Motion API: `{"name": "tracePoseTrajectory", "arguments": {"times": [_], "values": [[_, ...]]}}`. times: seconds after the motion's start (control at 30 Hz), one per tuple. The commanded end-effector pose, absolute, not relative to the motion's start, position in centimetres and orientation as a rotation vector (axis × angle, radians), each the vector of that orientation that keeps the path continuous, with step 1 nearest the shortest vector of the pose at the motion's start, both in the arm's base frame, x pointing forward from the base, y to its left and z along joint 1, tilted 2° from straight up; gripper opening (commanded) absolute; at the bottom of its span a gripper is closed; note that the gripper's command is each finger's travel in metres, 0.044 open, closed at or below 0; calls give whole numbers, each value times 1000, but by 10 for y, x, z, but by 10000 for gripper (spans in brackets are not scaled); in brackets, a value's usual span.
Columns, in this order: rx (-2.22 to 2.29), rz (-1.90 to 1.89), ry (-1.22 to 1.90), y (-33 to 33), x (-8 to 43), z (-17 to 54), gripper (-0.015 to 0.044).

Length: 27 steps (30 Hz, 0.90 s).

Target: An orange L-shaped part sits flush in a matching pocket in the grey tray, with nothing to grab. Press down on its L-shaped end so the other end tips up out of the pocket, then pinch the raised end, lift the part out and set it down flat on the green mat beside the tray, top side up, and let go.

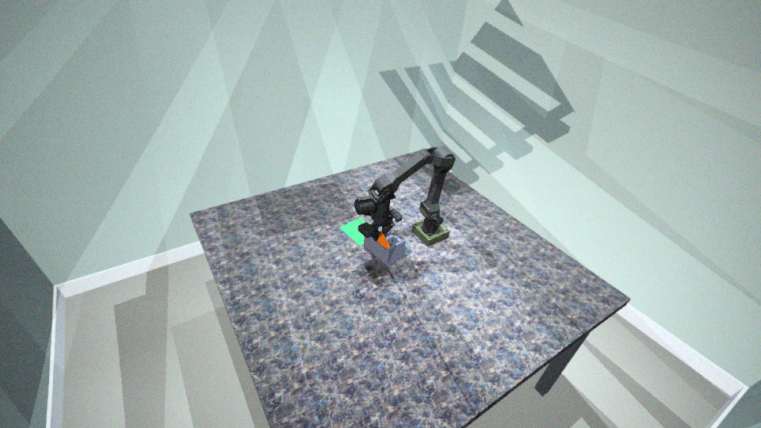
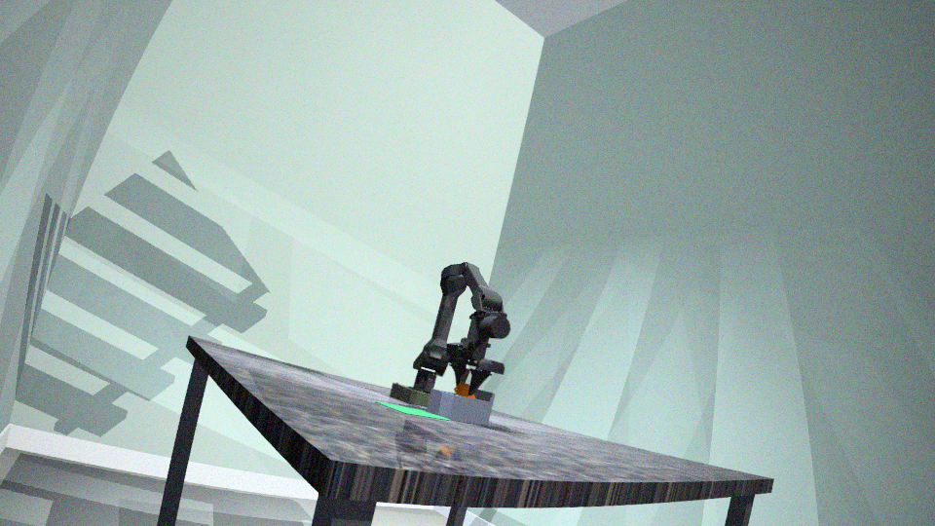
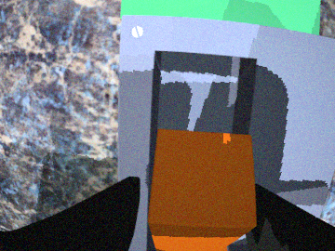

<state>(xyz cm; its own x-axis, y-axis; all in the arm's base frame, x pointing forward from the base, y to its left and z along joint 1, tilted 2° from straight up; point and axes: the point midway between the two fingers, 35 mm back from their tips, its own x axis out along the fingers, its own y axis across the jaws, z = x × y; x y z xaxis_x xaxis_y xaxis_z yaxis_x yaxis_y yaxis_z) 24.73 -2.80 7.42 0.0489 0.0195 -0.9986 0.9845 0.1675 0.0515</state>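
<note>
The orange part (image 1: pixel 383 241) (image 2: pixel 465 390) (image 3: pixel 200 204) is tilted in the pocket of the grey tray (image 1: pixel 375 251) (image 2: pixel 461 406) (image 3: pixel 186 37), with one end raised above the rim. My gripper (image 1: pixel 378 234) (image 2: pixel 465 388) (image 3: pixel 193 191) is low over the tray, fingers partly open on either side of the raised end. In the wrist view a narrow gap shows between the left finger and the part; the part's right edge overlaps the right finger, and contact there cannot be told. The green mat (image 1: pixel 351 231) (image 2: pixel 408 410) (image 3: pixel 177 6) lies beside the tray. The part's low end is hidden.
The olive block (image 1: pixel 420 234) (image 2: pixel 400 393) under the arm's base stands close to the tray. The tray walls lie close below the fingers. The patterned table (image 1: pixel 340 330) (image 2: pixel 562 458) extends on all sides.
</note>
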Motion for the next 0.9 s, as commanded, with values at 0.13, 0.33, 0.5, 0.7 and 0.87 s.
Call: {"name": "tracePoseTrajectory", "arguments": {"times": [0.13, 0.33, 0.5, 0.7, 0.87], "values": [[1119, -1040, 1257, -28, 248, 75, 109], [1119, -1040, 1257, -28, 248, 75, 30], [1119, -1040, 1257, -28, 248, 75, 0], [1120, -1040, 1258, -28, 247, 80, 0], [1122, -1041, 1260, -28, 247, 87, 0]]}}
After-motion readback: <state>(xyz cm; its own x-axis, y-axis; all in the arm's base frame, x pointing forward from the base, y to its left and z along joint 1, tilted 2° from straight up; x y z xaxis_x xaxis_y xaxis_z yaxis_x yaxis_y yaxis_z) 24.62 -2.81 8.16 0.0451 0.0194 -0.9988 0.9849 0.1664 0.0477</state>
